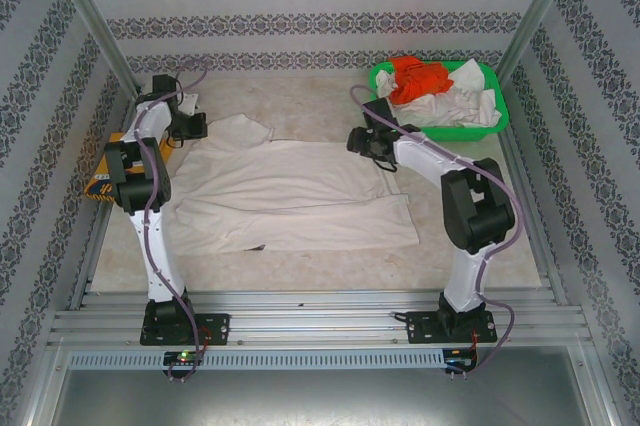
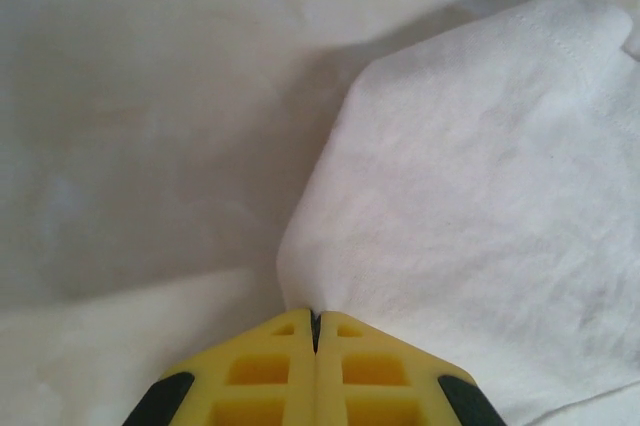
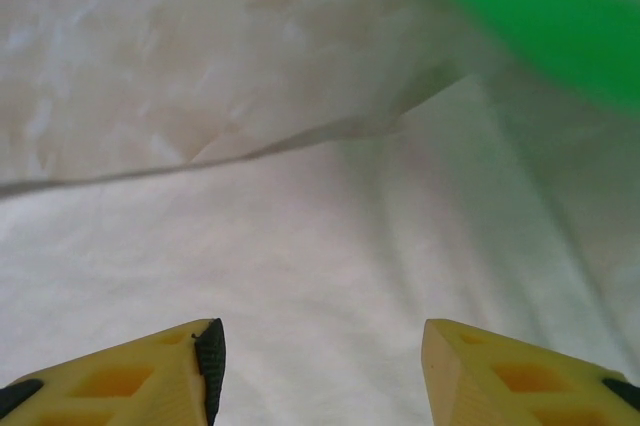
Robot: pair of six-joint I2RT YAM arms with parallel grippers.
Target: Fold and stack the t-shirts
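Left claw [image 2: 315, 318] is clamped tight, its tips meeting on a corner of the white t-shirt [image 1: 290, 191] at the shirt's 10 o'clock. Right claw [image 3: 320, 331] is about half open, jaws apart just above the cloth at 2 o'clock, gripping nothing. The shirt lies spread mid-counter [image 1: 300, 266]. At 1 o'clock, a green basket [image 1: 500, 124] holds orange-red [image 1: 415, 76] and white shirts [image 1: 462, 106]. Patterned walls [image 1: 300, 6] all round.
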